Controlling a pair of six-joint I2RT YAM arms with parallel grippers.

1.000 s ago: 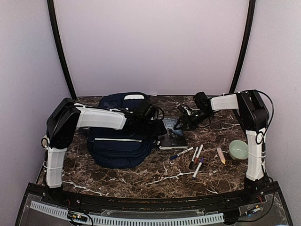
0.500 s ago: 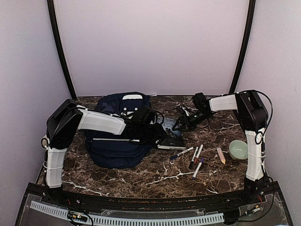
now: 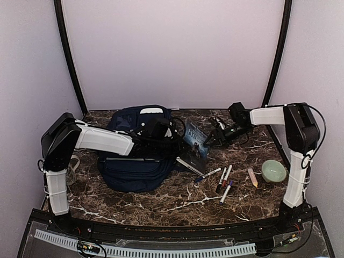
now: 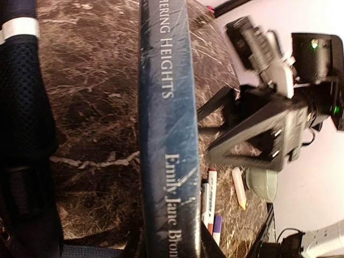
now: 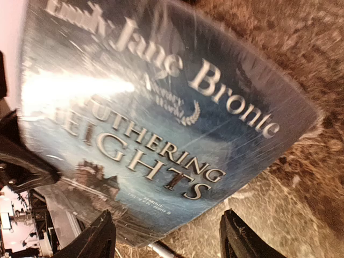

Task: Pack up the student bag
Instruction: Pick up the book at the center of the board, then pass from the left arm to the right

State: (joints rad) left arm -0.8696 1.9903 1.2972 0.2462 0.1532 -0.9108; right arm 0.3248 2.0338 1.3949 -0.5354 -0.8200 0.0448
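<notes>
On the marbled worktop (image 3: 161, 207), locate the student bag (image 3: 134, 169) lying left of centre, toward the far edge. Just right of it, a book (image 3: 196, 141) stands tilted on its lower edge. The left end effector (image 3: 161, 130) sits at the bag's right edge, gripping the book between its fingers. The right end effector (image 3: 216, 135) faces the cover, fingers (image 5: 99, 239) apart. A green bowl (image 3: 273, 171) and markers (image 3: 223, 180) lie near right
</notes>
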